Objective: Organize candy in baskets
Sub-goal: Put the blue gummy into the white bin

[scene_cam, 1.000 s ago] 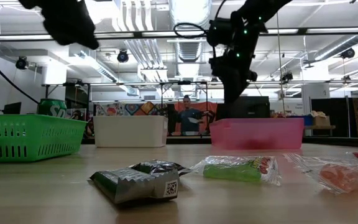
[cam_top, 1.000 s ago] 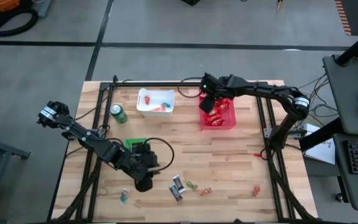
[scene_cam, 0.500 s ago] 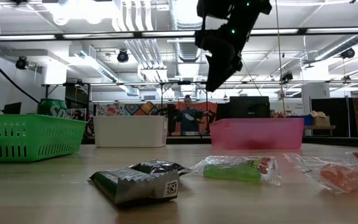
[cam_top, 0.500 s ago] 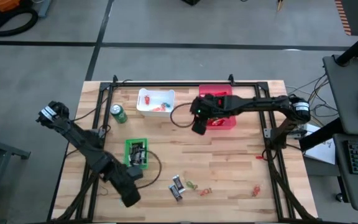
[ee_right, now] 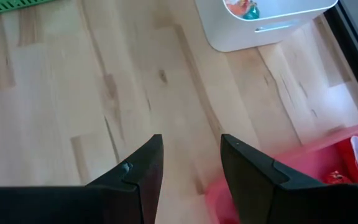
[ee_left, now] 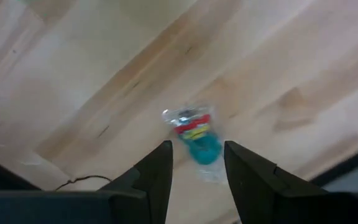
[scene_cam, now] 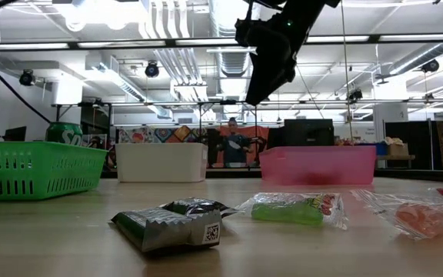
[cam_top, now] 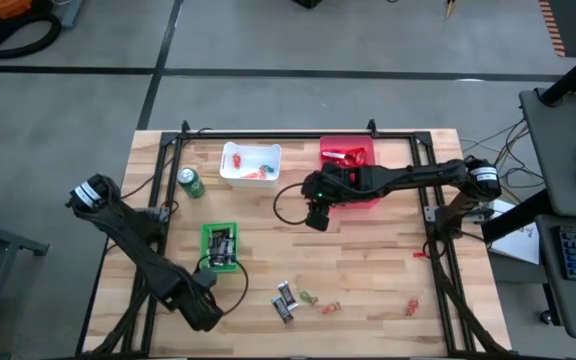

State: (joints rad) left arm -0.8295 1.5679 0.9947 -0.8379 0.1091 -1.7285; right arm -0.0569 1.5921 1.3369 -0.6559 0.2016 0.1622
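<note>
My left gripper hangs open near the table's near-left corner. A teal clear-wrapped candy lies flat on the wood between and beyond its fingers, untouched. My right gripper is open and empty, above bare wood just left of the red basket, which holds red bars. The green basket holds dark mini bars. The white basket holds orange and teal pieces. Two dark mini bars, a green piece and orange pieces lie loose near the near edge.
A green drink can stands left of the white basket. Another orange candy lies toward the near-right corner. A black frame rail runs along the far edge, and cables trail on the table. Bare wood stretches between the baskets and the loose candy.
My left gripper has swung from beside the green basket toward the near-left corner and now hangs over the teal candy; the basket and its dark bars are uncovered. My right gripper has moved from over the red basket toward the table's left and near side, over bare wood.
</note>
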